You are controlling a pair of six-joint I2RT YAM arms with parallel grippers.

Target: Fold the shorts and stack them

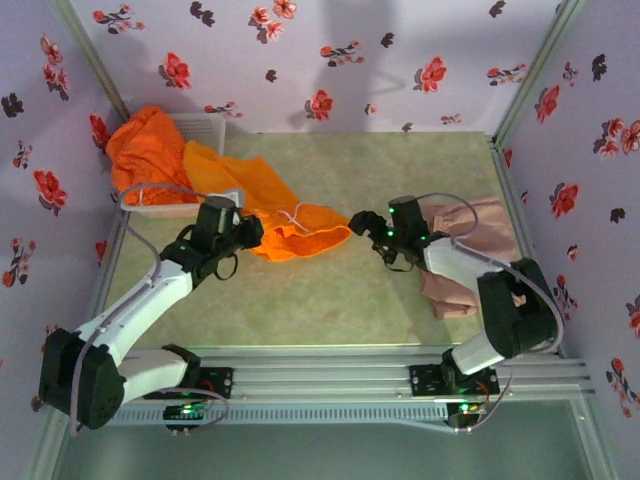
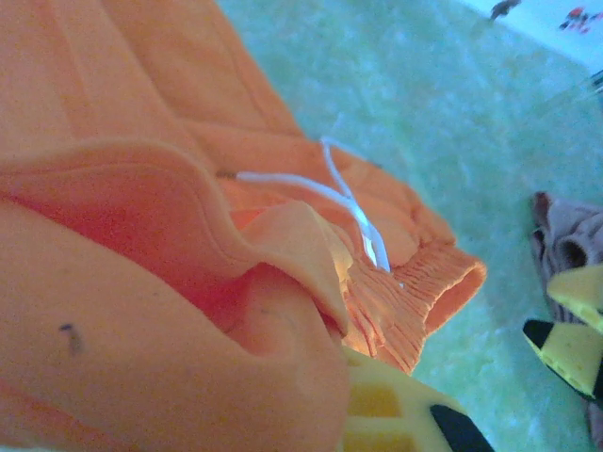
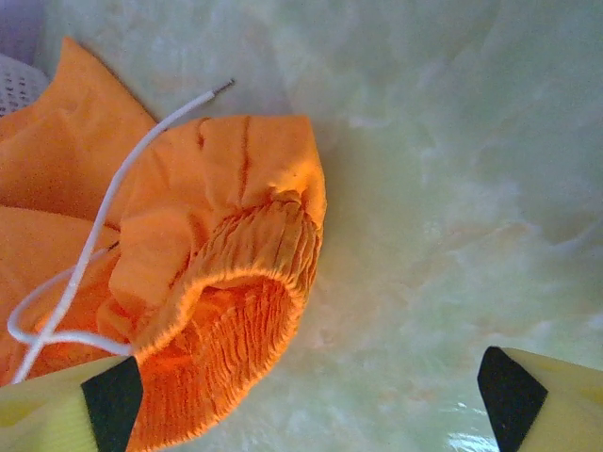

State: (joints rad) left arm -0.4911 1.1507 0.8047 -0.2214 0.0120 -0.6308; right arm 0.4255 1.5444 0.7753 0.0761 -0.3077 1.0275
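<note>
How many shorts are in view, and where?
3. One orange pair lies on the white basket at the back left; a second orange pair stretches from there to the middle of the table; a pink pair lies at the right side. More may be hidden.

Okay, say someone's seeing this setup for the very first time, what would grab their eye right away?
The bright orange shorts stand out first. They sprawl from the white basket at the back left toward mid-table, with the left pincer shut on the fabric. The right pincer stands open at their elastic waistband, and pink-beige shorts lie folded on the right, partly under the right arm.
</note>
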